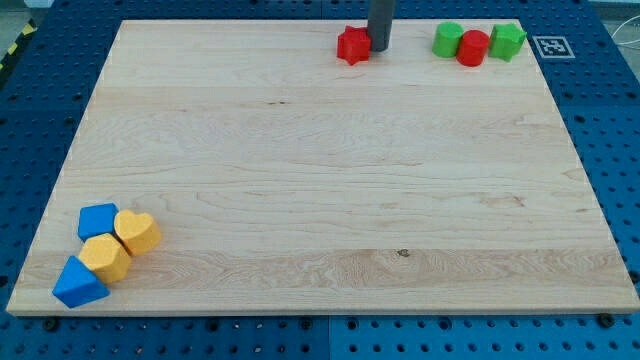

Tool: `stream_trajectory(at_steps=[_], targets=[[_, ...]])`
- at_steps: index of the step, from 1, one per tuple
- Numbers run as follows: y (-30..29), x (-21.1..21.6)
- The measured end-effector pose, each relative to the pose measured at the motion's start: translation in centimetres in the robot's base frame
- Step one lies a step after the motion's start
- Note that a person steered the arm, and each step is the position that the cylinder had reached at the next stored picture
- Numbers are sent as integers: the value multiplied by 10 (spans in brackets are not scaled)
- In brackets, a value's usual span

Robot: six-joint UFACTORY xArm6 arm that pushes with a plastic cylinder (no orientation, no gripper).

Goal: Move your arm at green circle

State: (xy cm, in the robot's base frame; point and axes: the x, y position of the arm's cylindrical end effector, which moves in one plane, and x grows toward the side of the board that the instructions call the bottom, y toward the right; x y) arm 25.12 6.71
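The green circle block [448, 39] sits near the view's top right on the wooden board [320, 170], touching a red cylinder block [473, 48]. A green star-like block [508, 41] stands just right of the red cylinder. My tip [381, 48] is at the view's top centre, touching the right side of a red star-shaped block [353, 45]. The tip is well left of the green circle, with bare board between them.
At the view's bottom left sits a cluster: a blue block [97, 220], a yellow heart block [138, 232], a yellow hexagon block [105, 257] and a blue triangle block [79, 283]. A marker tag [550, 46] lies beyond the board's top right corner.
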Motion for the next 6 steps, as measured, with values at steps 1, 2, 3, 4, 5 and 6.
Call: stream_trajectory(at_steps=[1,2,3,4,5,6], targets=[[-19,9],[-39,14],[-31,9],[-30,-52],[-8,-59],[71,-60]])
